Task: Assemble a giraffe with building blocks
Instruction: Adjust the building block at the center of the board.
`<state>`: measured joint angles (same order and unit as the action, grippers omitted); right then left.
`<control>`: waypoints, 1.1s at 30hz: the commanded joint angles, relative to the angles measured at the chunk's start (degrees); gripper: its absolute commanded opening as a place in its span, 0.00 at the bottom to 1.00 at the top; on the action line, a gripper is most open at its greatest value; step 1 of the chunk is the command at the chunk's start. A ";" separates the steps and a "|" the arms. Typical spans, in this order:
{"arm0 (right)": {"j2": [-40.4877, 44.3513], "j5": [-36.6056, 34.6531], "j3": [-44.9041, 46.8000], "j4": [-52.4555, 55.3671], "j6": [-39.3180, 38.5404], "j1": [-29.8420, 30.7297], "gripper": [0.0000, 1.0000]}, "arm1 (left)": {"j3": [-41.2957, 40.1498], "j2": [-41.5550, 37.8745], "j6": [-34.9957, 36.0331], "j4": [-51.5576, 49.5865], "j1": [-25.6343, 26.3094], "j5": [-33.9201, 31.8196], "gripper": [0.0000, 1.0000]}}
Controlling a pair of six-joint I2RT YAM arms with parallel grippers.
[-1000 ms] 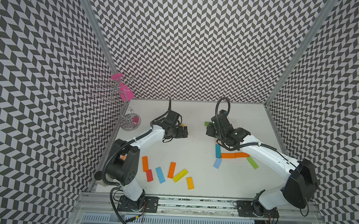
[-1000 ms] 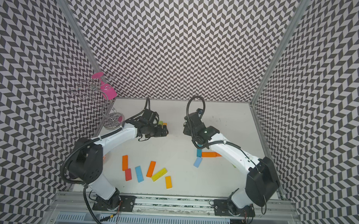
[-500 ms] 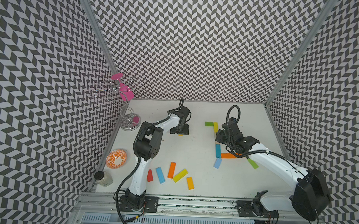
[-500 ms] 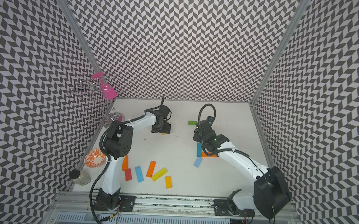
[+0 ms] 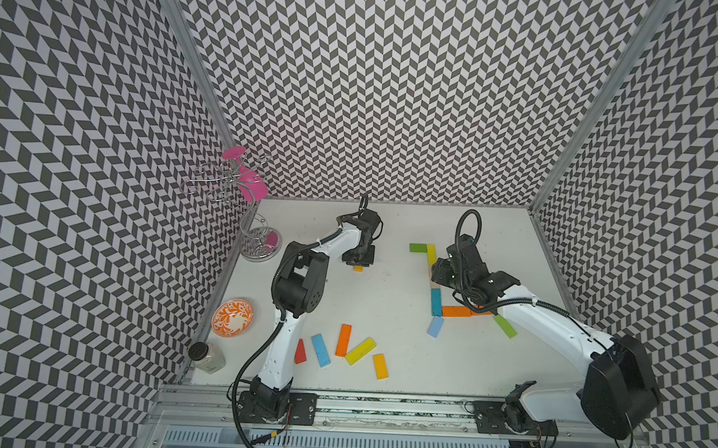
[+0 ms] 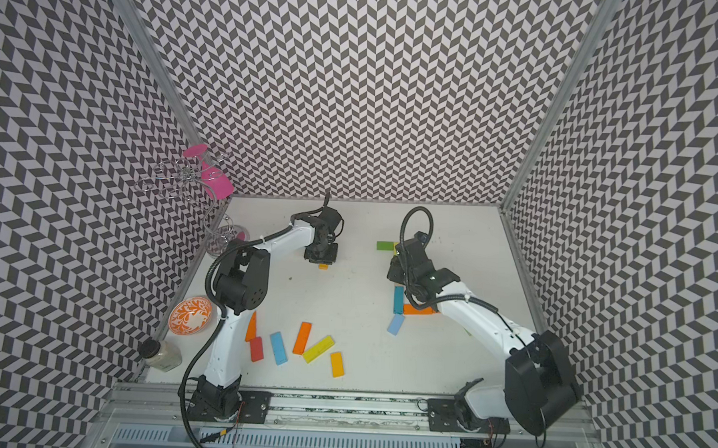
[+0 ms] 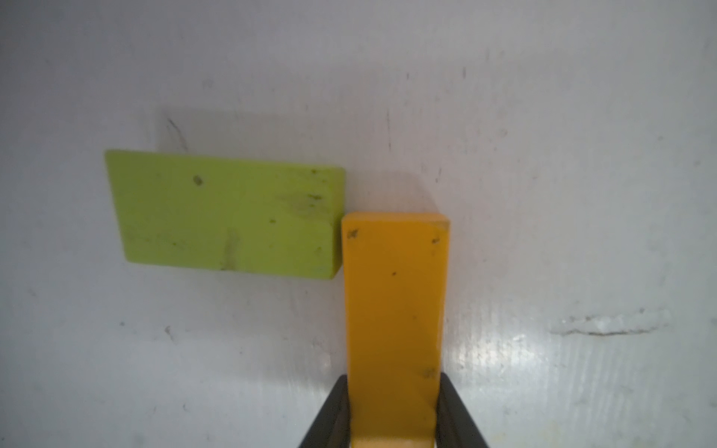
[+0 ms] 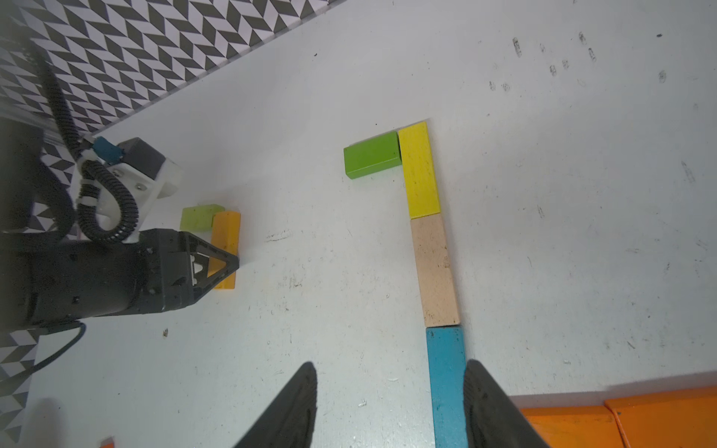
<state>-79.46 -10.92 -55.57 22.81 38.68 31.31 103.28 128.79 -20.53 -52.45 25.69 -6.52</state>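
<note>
My left gripper (image 7: 394,391) is shut on an orange-yellow block (image 7: 395,310) at the back middle of the table; a light green block (image 7: 225,213) lies against that block's far end. In both top views only the block's tip (image 5: 358,268) (image 6: 323,266) shows under the left gripper (image 5: 359,260) (image 6: 321,258). My right gripper (image 8: 390,388) is open above a line of green (image 8: 371,155), yellow (image 8: 419,170), tan (image 8: 434,271) and blue (image 8: 446,380) blocks; the blue one lies beside one finger. An orange block (image 5: 456,311) branches off the line. Several loose blocks (image 5: 343,340) lie near the front.
A wire stand with a pink glass (image 5: 260,245) stands at the back left. An orange-patterned bowl (image 5: 232,317) and a small jar (image 5: 208,355) sit along the left wall. A light blue block (image 5: 435,326) and a green block (image 5: 505,326) lie beside the orange one. Patterned walls close three sides.
My left gripper has closed on the orange-yellow block. The left arm's elbow has lifted, uncovering the bowl and jar. The right gripper has shifted slightly toward the front along the block line.
</note>
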 commanded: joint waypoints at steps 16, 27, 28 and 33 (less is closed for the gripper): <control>-1.75 0.73 -1.82 -0.76 -0.44 -0.77 0.59 | 6.93 4.76 0.17 -4.54 -1.06 -1.71 0.27; -1.97 1.07 -2.08 -0.70 -0.53 -0.99 0.59 | 6.06 4.37 1.20 -5.77 -1.47 -2.62 0.34; -1.98 1.02 -2.07 -0.68 -0.49 -0.99 0.59 | 6.05 4.43 1.29 -5.83 -1.48 -2.63 0.35; -2.10 1.28 -2.24 -0.59 -0.36 -1.08 0.59 | 6.14 4.46 1.29 -5.92 -1.46 -2.70 0.51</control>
<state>-81.03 -9.54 -56.29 22.92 38.52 30.57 109.40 132.33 -19.44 -56.47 24.69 -8.25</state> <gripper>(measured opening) 0.590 0.493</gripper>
